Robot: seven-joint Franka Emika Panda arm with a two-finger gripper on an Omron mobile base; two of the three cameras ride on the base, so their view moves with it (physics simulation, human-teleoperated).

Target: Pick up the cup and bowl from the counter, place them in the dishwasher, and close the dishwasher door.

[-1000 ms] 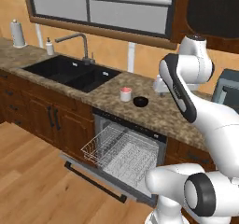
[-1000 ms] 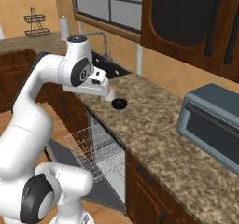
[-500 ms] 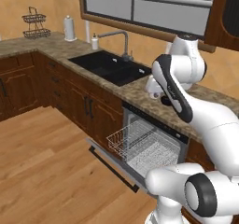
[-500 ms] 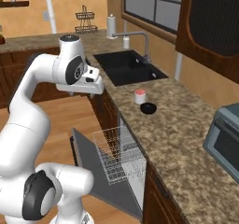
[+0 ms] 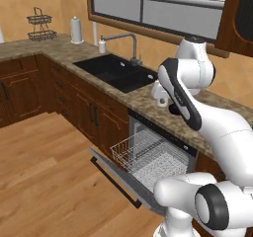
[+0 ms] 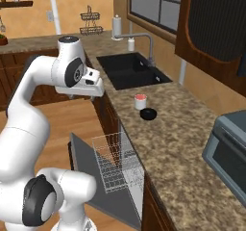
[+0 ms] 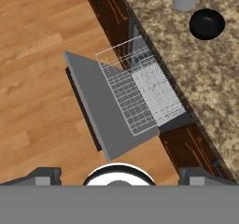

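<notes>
A: Where's your cup (image 6: 140,101)?

B: On the counter (image 6: 182,143), touching the bowl (image 6: 148,113) at its 11 o'clock; in the hand view both sit near 1 o'clock.

A: Handling?

B: Probably light, rigid, slick. Pinch across its wall near the rim.

A: The gripper (image 6: 80,88)?

B: You can't tell whether it's spread or closed; nothing's held.

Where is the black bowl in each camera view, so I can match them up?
Left base view: bowl right of centre, partly hidden behind the arm.
Right base view: bowl just above centre, on the counter.
Hand view: bowl top right.
Shared landmark: the cup stands right beside it.
</notes>
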